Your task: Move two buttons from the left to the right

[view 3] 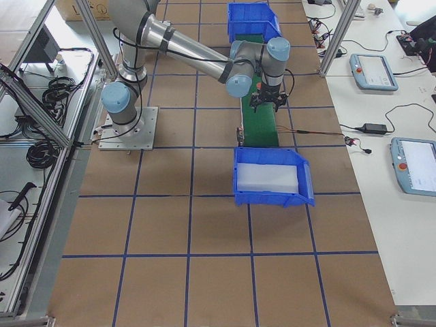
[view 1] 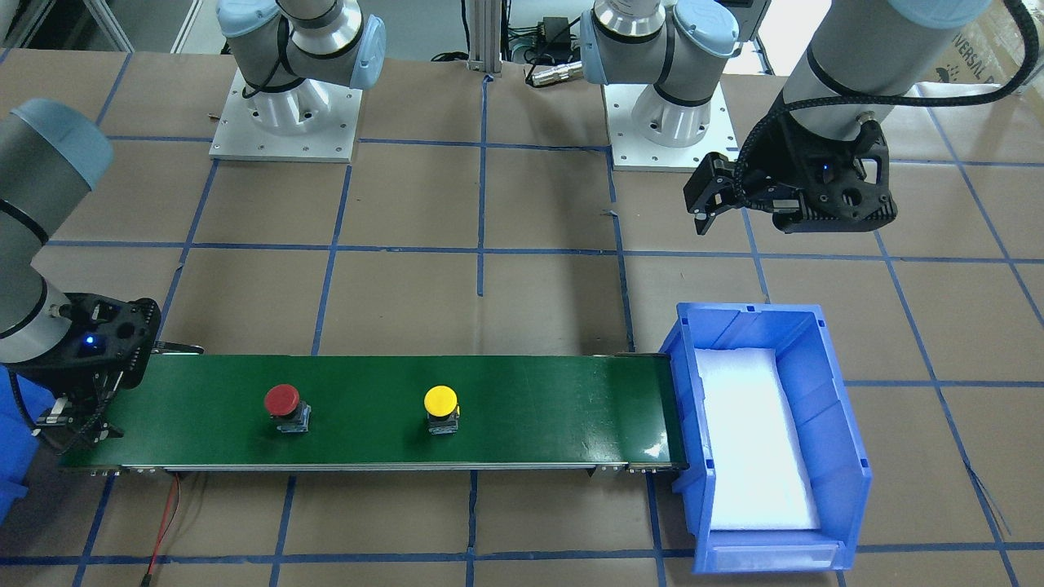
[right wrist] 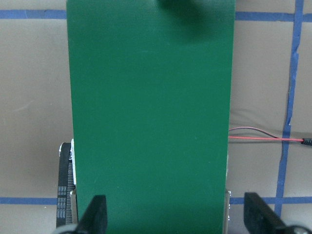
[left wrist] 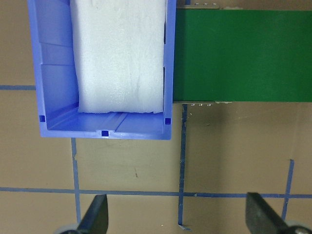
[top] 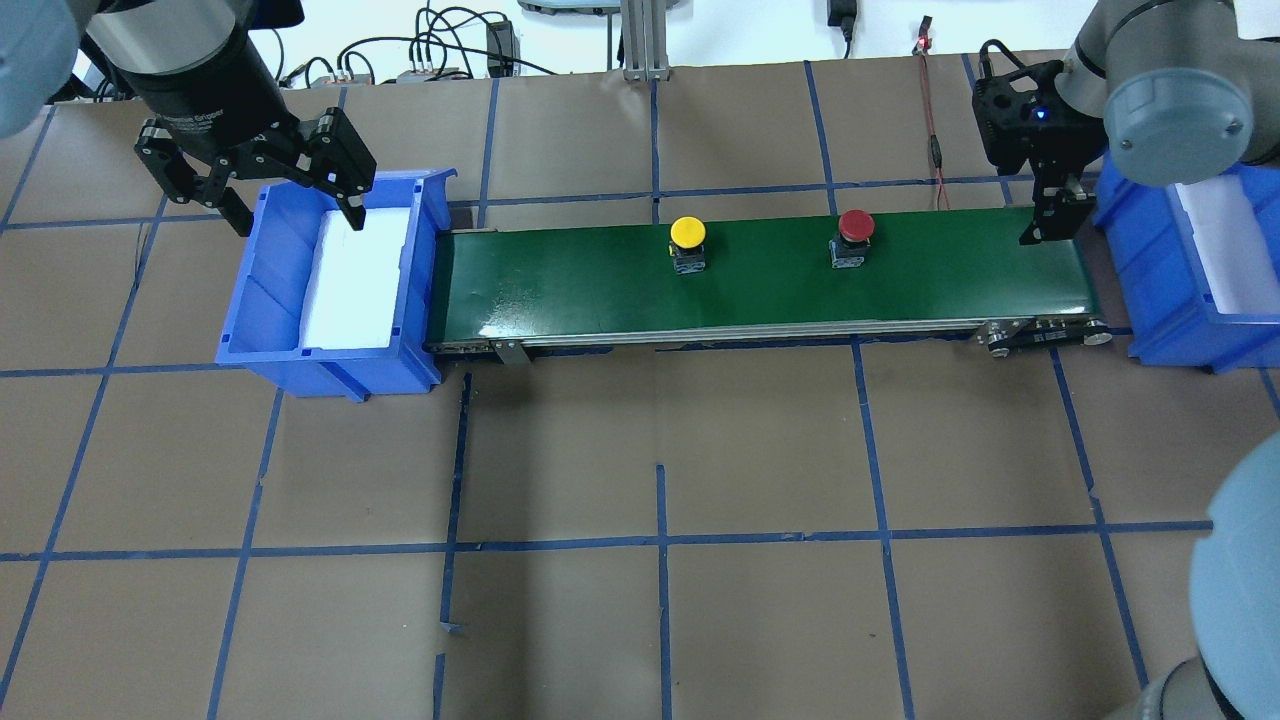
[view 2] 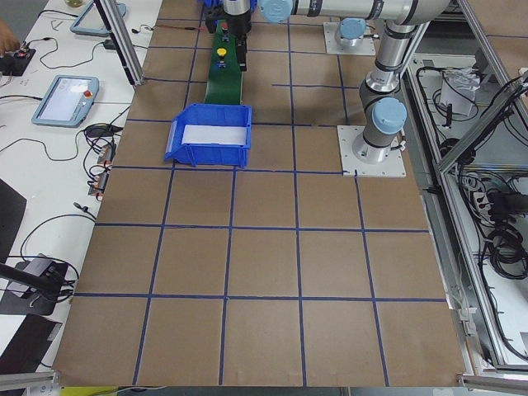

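Blue bin [view 1: 767, 557] near the wide-open left hand [top: 298, 220] looks empty, red button [top: 855, 226] and yellow button [top: 687, 232] both sit on the green belt [top: 760, 290], red closer to the wide-open right hand [right wrist: 176, 214], so grabbing it seems next.

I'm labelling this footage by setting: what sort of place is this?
Probably a robotics lab or test cell: robot arms bolted to a tape-gridded table, a small green conveyor ending at a blue bin, and teach pendants on the side bench.
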Tool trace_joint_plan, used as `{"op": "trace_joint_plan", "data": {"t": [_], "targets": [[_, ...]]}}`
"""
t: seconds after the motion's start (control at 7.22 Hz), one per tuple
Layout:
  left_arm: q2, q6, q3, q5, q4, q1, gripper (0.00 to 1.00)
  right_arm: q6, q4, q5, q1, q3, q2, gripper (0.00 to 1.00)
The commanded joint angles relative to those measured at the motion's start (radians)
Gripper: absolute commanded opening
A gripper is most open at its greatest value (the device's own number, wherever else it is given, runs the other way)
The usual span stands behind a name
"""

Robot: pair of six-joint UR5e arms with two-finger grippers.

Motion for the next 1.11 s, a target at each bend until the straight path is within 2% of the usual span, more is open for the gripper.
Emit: {"op": "trace_joint_plan", "data": {"t": [0.0,0.97], "targets": [[0.000,0.000,0.000,0.000,0.000,0.000,1.00,-0.017,-0.018,0.001,0.001,0.008,0.006,0.99],[0.000,0.000,0.001,0.000,0.001,0.000,1.00,-0.066,-0.021,0.009,-0.001,0.009,0.011,1.00]]}}
